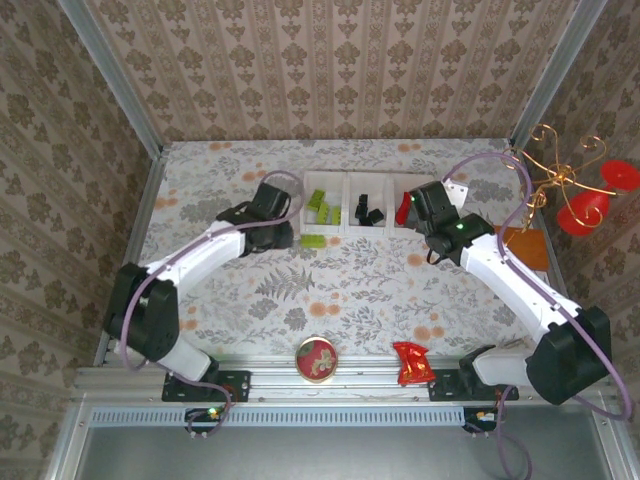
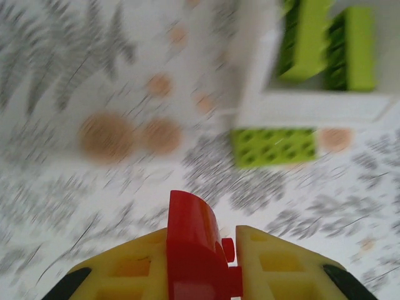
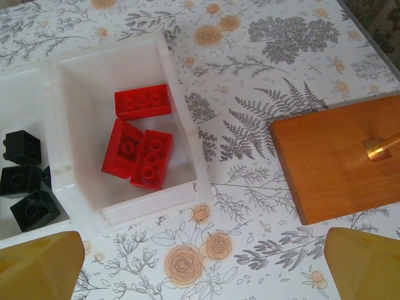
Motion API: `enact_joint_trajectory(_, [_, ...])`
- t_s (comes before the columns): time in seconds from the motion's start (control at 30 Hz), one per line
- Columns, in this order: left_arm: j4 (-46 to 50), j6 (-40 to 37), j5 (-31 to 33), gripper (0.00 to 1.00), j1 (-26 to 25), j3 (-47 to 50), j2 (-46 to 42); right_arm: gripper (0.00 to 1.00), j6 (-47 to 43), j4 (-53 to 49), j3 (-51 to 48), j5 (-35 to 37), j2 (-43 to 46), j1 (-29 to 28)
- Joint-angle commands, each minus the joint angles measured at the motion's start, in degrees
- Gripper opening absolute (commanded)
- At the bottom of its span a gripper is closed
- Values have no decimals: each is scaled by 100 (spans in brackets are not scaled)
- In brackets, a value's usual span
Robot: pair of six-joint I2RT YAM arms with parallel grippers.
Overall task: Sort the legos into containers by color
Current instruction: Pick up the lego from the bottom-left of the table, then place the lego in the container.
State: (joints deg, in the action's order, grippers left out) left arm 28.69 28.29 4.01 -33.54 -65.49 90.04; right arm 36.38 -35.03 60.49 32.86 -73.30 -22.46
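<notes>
- Nearest your left wrist camera, your left gripper (image 2: 203, 242) is clamped on a red brick (image 2: 187, 219), which stands upright between the yellow fingers (image 2: 275, 262).
- Just ahead of that gripper, one green brick (image 2: 273, 147) lies flat on the floral table (image 2: 112, 75). It sits right against the outside of the white tray (image 2: 312, 106), not in it.
- In the top view, the tray's left compartment holds several other green bricks (image 1: 320, 205). Two of them show in your left wrist view.
- The middle compartment holds the black bricks (image 3: 22, 178). Three are clear in your right wrist view, and a fourth is cut off by the compartment wall.
- The right compartment holds three red bricks (image 3: 142, 101). One lies apart at the back and two overlap nearer the front wall.
- Your right gripper (image 3: 200, 269) stands wide open with nothing between its fingers. It hangs over the table beside the red compartment's front corner.
- The orange board (image 3: 337, 156) lies to the right of the tray, apart from it.
- At the near edge of the table you have the round red-topped tin (image 1: 317, 359) and the crumpled red wrapper (image 1: 412, 362), both well apart from the tray.
</notes>
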Motion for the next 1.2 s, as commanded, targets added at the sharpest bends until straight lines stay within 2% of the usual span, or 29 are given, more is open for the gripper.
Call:
enact_joint_trajectory(0.0, [-271, -381, -137, 21, -269, -780, 504, 100, 213, -233, -79, 377, 218, -13])
enact_joint_trajectory(0.47, [-670, -591, -1709, 21, -887, -4016, 2861, 100, 555, -401, -492, 963, 1220, 5])
enact_joint_trajectory(0.8, [-417, -868, -1976, 21, -1293, -6054, 4292, 100, 503, -415, -563, 1097, 1636, 0])
enact_joint_trajectory(1.17, [-307, -783, -2349, 23, -1418, -7519, 5424, 100, 502, -417, -619, 1117, 1731, 4])
